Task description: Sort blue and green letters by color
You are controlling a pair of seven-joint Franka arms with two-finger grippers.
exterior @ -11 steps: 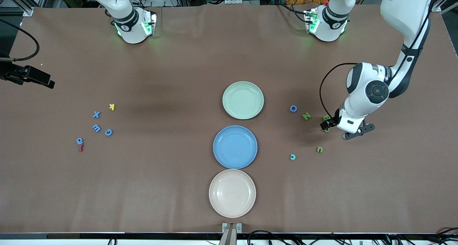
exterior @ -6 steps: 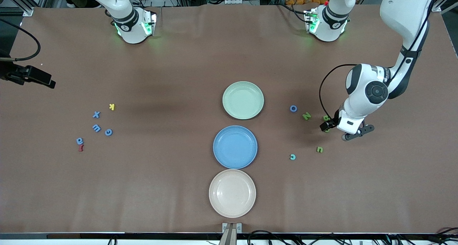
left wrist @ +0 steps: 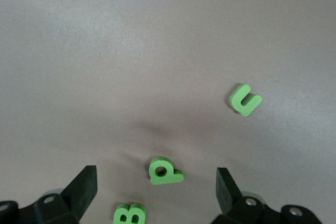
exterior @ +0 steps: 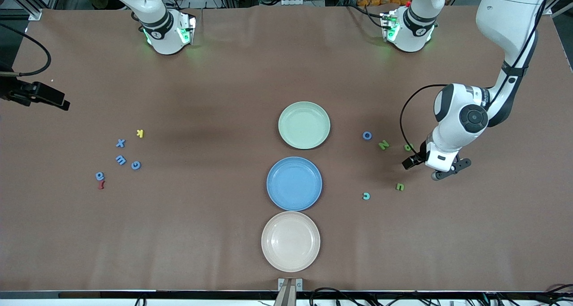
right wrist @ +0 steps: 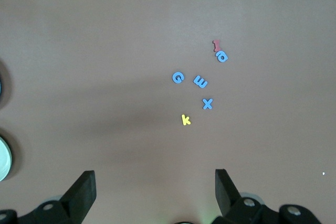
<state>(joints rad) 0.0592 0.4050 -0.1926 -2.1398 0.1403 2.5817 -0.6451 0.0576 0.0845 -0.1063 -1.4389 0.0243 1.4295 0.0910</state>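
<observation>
Hovering open, left tool [left wrist: 155, 182] over green P [left wrist: 165, 170].

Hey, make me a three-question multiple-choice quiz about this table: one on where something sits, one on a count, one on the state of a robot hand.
1. Where is the blue plate?
A. Between the green plate and the beige plate
B. Nearest the front camera
C. Beside the yellow K

2. How many plates are on the table?
A. Two
B. Three
C. Four

3. What state is the left hand in?
A. Shut on a green letter
B. Open, holding nothing
C. Resting in the blue plate

Answers:
1. A: the three plates form a line with the blue one in the middle.
2. B: green, blue and beige ones are visible.
3. B: in the left wrist view the fingers stand wide apart above the green P, which lies on the table.
</observation>
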